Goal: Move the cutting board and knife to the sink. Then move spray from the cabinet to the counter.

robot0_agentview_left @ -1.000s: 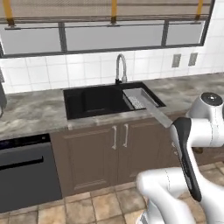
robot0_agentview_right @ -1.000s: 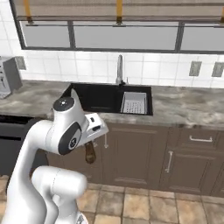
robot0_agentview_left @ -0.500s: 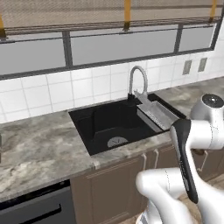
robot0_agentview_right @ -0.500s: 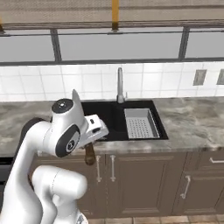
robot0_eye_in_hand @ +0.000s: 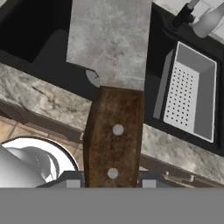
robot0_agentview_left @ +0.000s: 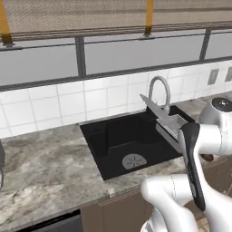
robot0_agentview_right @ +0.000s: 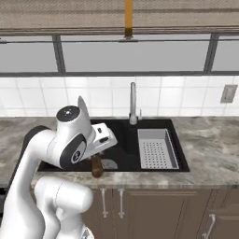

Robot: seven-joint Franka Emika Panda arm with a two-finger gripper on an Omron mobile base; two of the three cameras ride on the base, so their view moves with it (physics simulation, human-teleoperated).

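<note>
Hand view, nearest first: the pincer (robot0_eye_in_hand: 111,183) is clenched on the brown riveted handle of the knife (robot0_eye_in_hand: 114,135), whose broad grey blade reaches out over the counter (robot0_eye_in_hand: 39,103) edge and above the black sink (robot0_eye_in_hand: 39,37). To finish this step well, I would carry the blade further over the open basin, clear of the rim and the faucet (robot0_eye_in_hand: 186,13), lower it and only then let go, keeping it off the grey tray (robot0_eye_in_hand: 192,98). Left base view shows the blade pointing up beside the faucet, its tip also visible in the right base view, which also shows the handle end under the wrist.
</note>
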